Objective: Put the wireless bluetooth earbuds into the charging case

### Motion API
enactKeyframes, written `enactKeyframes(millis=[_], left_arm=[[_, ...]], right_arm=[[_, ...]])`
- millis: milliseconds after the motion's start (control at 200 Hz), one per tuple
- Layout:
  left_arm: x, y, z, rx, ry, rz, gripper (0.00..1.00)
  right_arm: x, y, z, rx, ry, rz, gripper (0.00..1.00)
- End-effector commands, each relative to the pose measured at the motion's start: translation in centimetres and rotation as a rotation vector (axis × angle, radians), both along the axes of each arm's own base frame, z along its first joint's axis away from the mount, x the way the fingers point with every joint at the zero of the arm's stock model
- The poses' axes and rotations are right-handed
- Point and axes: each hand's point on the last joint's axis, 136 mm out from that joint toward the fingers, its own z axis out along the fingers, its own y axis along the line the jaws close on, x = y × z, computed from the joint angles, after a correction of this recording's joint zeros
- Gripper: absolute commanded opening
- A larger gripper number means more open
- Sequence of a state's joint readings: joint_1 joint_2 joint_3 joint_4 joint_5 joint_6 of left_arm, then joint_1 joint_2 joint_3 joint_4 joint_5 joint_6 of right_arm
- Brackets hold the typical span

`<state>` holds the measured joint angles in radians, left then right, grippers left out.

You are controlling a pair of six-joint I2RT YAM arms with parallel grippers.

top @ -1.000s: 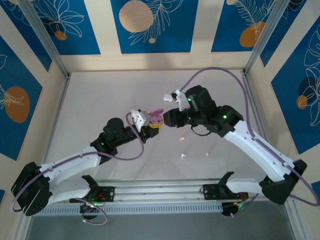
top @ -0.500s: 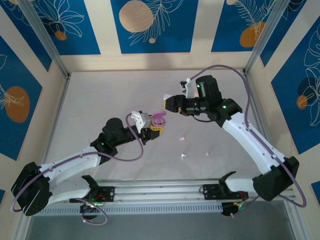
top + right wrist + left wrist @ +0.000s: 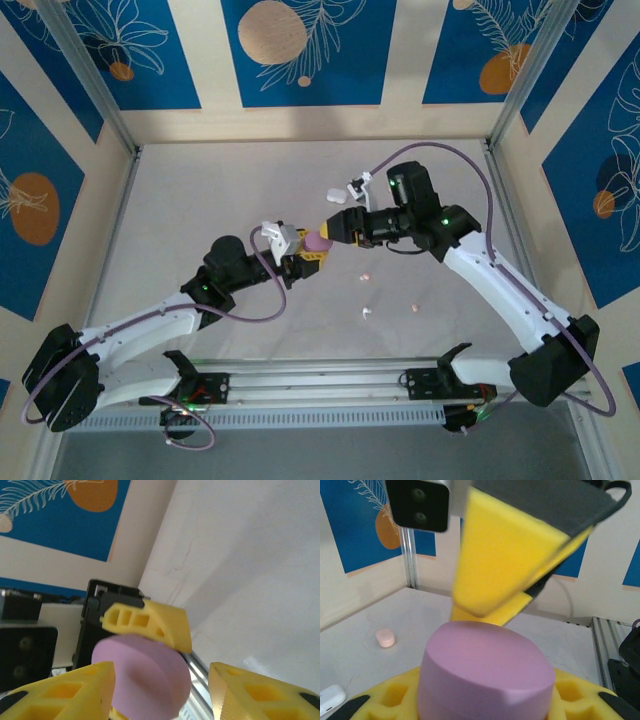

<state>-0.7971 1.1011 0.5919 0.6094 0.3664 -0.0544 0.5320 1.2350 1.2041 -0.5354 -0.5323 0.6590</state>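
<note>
Top view: your left gripper [image 3: 311, 248] clamps the purple charging case [image 3: 316, 241], earbuds [image 3: 366, 273] lying loose on the table [image 3: 200, 190]. Left wrist: a right finger [image 3: 505, 555] hangs just above the case. Right wrist: your right gripper [image 3: 161, 680] gapes empty; press carelessly and the case could twist free

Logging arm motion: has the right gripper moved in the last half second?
Yes. The right gripper has pulled away from the white case, moving down the image toward the purple case.
</note>
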Motion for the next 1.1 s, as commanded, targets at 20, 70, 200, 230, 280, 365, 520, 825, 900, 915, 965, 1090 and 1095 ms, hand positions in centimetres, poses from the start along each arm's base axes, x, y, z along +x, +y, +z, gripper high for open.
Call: enactKeyframes(millis=[20,70,200,230,280,365,520,825,900,915,965,1090,1095], left_arm=[[-0.3,-0.4,2.7,-0.065,-0.036,-0.01,0.34],[0.0,-0.3,2.2,-0.047,-0.016,0.011,0.34],[1.7,0.6,0.1,0.016,0.047,0.117,0.34],[1.8,0.8,-0.1,0.014,0.048,0.13,0.34],[1.5,0.8,-0.2,-0.006,0.035,0.113,0.34],[0.9,0.5,0.1,-0.045,0.015,0.074,0.34],[0.7,-0.2,0.4,-0.071,0.008,0.038,0.35],[0.1,-0.9,1.4,-0.099,0.0,-0.022,0.36],[-0.1,-1.0,1.6,-0.103,-0.001,-0.035,0.36],[-0.1,-1.1,1.6,-0.104,-0.001,-0.038,0.36],[-0.2,-1.1,1.7,-0.105,-0.001,-0.043,0.37],[-0.1,-1.0,1.7,-0.104,0.0,-0.039,0.37],[-0.1,-1.1,1.7,-0.104,0.001,-0.039,0.37]], right_arm=[[-1.0,-0.4,-0.3,0.051,0.048,0.037,0.53],[-0.5,-1.0,-1.0,0.028,0.055,-0.003,0.53],[1.4,-3.7,-3.1,-0.045,0.086,-0.177,0.53],[1.7,-4.1,-3.4,-0.048,0.095,-0.205,0.53],[1.9,-4.3,-3.5,0.008,0.121,-0.208,0.53],[2.0,-3.4,-2.4,0.153,0.166,-0.152,0.55],[0.9,-1.3,-0.1,0.252,0.147,-0.005,0.61],[0.0,0.9,-0.5,0.27,0.211,0.13,0.63],[-0.1,1.2,-0.3,0.283,0.215,0.156,0.61],[-0.1,1.3,-0.3,0.286,0.214,0.16,0.6],[-0.1,1.4,-0.2,0.293,0.216,0.177,0.58],[-0.5,1.6,0.1,0.318,0.22,0.226,0.47],[-0.5,1.6,0.1,0.319,0.221,0.227,0.47]])
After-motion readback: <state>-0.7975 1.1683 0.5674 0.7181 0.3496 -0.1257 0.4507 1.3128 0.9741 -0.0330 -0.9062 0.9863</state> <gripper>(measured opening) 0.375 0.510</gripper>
